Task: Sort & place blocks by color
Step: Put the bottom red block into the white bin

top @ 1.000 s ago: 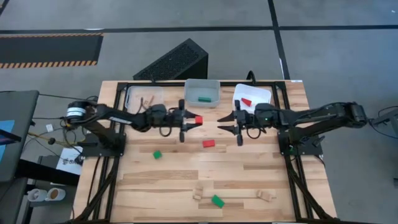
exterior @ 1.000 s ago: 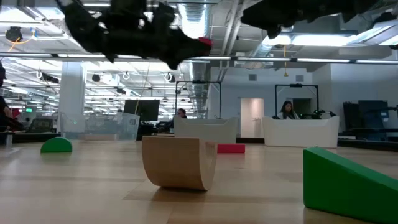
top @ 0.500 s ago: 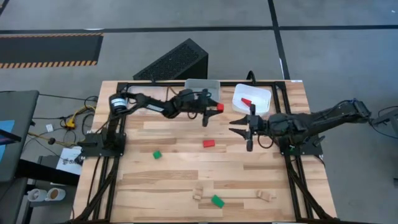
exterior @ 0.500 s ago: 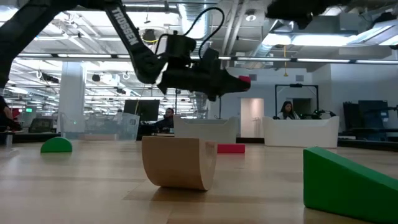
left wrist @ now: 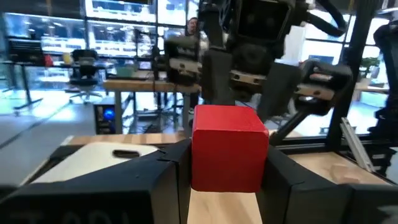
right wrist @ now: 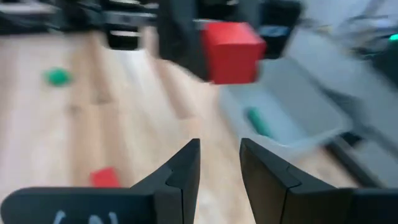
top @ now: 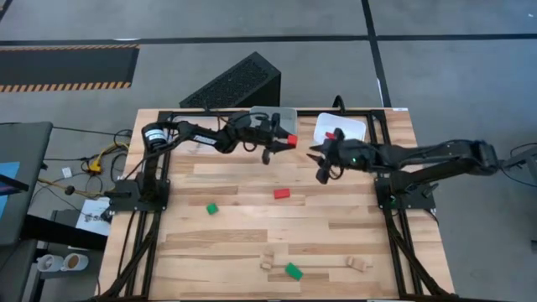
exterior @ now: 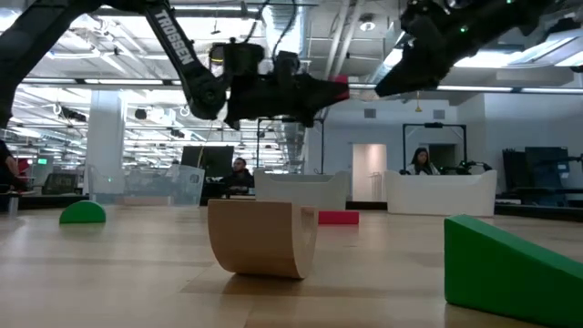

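Note:
My left gripper [top: 289, 140] reaches along the far side of the table and is shut on a red block [left wrist: 229, 146], which is in the air between the middle tray [top: 284, 116] and the white tray [top: 346, 126]. My right gripper [top: 319, 164] hovers open just right of it, facing it, with its fingers [right wrist: 186, 165] around nothing. A red block [top: 332, 134] lies in the white tray and a green one [right wrist: 256, 121] in the middle tray. On the table lie a red block [top: 282, 194], two green blocks [top: 212, 208] [top: 293, 270] and light wood pieces [top: 268, 260] [top: 359, 263]. My left gripper pinches the red block between its two fingers, one on each side face [left wrist: 198, 155]. The fingers lie about level and point toward the table's right. The block is lifted clear of the table [exterior: 339, 88] and stands up above the fingers.
A clear tray [top: 186, 127] sits at the far left, partly under my left arm. In the low view a wooden arch [exterior: 262, 237] and a green wedge [exterior: 515, 264] stand close to the camera. A black box [top: 235, 82] lies beyond the far edge. People show in the room behind.
My left gripper has carried the red block from over the table's middle toward the far edge and the right, ending between the middle and white trays. My right gripper swung a little right, then back toward the far edge, and now faces the block.

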